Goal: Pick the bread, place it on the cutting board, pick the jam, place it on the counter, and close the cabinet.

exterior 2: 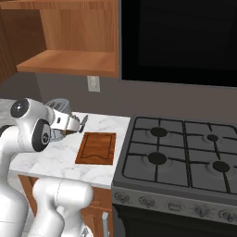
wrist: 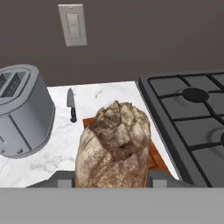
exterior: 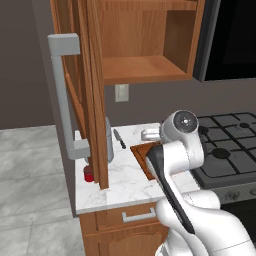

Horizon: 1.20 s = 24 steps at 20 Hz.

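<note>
The bread [wrist: 113,146], a brown crusty chunk, sits upright between my fingers, with my gripper [wrist: 112,178] shut on it. It hangs over the near left part of the reddish cutting board [wrist: 154,158]. In the right base view my gripper [exterior 2: 77,124] is just left of the cutting board [exterior 2: 97,148], above the counter [exterior 2: 51,157]. The red jam [exterior: 88,173] stands on the counter [exterior: 125,182] near its left edge, beside the open cabinet door [exterior: 85,75] with its grey bar handle [exterior: 62,95]. My arm covers none of the cutting board [exterior: 142,154] in the right base view.
A grey toaster [wrist: 22,109] stands to the left of the board, and a black-handled knife [wrist: 72,107] lies behind it. The gas stove [exterior 2: 185,152] adjoins the counter on the right. The cabinet's bare shelf [exterior 2: 69,62] hangs above, with a wall outlet [wrist: 72,24] below it.
</note>
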Tool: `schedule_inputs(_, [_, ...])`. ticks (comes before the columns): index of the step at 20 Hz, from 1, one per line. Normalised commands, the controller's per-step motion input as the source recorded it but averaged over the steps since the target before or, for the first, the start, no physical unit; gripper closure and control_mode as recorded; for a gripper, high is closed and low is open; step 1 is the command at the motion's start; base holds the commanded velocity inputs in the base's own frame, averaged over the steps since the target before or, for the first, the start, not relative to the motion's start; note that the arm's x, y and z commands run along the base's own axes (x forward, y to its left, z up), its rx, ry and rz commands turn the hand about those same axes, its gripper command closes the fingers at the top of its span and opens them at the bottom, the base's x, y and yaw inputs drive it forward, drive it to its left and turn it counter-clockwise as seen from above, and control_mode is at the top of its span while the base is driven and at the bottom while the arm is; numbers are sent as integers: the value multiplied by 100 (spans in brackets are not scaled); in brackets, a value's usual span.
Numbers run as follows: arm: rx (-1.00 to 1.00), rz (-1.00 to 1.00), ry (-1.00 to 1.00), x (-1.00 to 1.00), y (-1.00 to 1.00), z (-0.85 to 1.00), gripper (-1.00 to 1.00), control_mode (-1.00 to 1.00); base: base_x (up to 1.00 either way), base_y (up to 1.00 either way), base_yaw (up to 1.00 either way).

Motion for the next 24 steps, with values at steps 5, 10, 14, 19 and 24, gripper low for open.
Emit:
schedule_inputs(5, [0, 0, 0, 7, 0, -31, 100, -100, 0, 0, 0])
schedule_inputs(10, [0, 0, 0, 10, 0, -28, 100, -100, 0, 0, 0])
schedule_inputs(14, [0, 0, -1, 12, 0, -31, 100, -100, 0, 0, 0])
schedule_inputs(19, [0, 0, -1, 10, 0, -30, 100, -100, 0, 0, 0])
schedule_inputs(24, [0, 0, -5, 16, 0, -26, 100, -100, 0, 0, 0])
